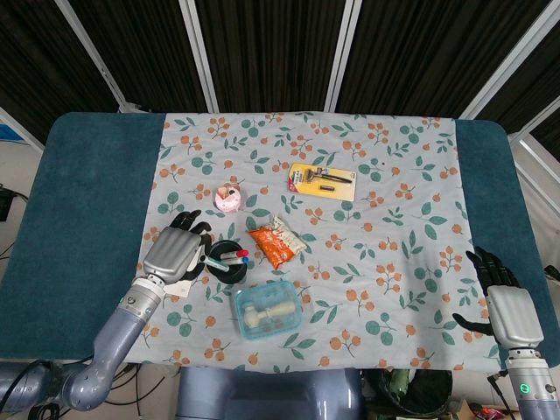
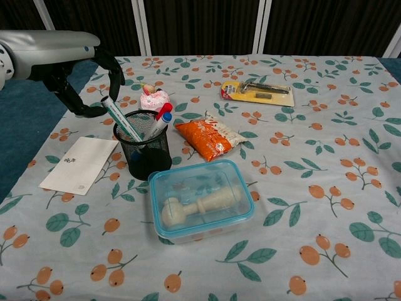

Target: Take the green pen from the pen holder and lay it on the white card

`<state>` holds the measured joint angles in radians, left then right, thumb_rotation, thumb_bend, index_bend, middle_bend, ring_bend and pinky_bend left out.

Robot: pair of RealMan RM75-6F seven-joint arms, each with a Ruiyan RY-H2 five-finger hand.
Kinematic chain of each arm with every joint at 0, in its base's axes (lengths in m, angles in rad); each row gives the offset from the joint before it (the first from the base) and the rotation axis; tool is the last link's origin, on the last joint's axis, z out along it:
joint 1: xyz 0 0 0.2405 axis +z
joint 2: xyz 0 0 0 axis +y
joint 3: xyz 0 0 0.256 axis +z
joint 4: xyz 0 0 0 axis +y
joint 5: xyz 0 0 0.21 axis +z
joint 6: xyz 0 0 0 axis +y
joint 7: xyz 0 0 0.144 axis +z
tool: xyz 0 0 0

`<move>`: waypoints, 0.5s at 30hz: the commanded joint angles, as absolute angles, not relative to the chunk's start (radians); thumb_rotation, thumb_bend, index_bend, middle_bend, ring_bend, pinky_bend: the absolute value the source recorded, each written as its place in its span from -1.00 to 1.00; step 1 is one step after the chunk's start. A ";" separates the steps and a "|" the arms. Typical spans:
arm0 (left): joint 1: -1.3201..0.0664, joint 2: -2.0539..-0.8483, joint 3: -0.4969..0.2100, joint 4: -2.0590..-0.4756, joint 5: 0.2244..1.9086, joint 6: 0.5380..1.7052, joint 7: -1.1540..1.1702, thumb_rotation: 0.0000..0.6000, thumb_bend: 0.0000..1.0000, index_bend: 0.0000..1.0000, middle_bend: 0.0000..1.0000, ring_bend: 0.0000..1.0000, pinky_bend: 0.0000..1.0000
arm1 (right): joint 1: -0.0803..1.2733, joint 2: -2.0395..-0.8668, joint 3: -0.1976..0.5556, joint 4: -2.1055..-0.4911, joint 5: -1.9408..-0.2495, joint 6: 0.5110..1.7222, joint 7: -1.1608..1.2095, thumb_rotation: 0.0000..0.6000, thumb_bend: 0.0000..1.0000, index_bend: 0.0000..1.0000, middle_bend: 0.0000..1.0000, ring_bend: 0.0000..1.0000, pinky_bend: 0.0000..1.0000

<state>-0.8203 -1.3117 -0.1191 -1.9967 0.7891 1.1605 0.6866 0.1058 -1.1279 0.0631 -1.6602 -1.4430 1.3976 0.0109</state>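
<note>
Green pen waiting in the holder, left hand still beside it

The green pen (image 2: pixel 120 117) leans in the black mesh pen holder (image 2: pixel 144 153); the left hand (image 1: pixel 178 249) hovers just beside it, fingers apart, empty. Next it needs a pinch, then a carry to the white card (image 2: pixel 80 165).

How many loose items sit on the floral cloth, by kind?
Black mesh pen holder: 1
Pens in it, green-capped, red-capped, blue-capped: 3
White card: 1
Clear blue-rimmed box: 1
Orange snack bag: 1
Yellow razor pack: 1
Pink cupcake toy: 1
Total: 9
</note>
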 commanded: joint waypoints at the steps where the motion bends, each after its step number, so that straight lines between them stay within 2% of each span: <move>1: -0.820 -1.314 -0.119 -1.995 0.790 1.162 0.681 1.00 -0.32 0.09 -0.53 -0.97 -0.82 | 0.106 -1.128 0.063 -1.660 -1.443 1.397 0.012 1.00 -0.60 -1.00 -1.00 -1.00 -0.68; 15: -0.824 -1.323 -0.109 -1.983 0.789 1.162 0.688 1.00 -0.32 0.09 -0.53 -0.97 -0.82 | 0.105 -1.127 0.063 -1.661 -1.445 1.399 0.015 1.00 -0.60 -1.00 -1.00 -1.00 -0.68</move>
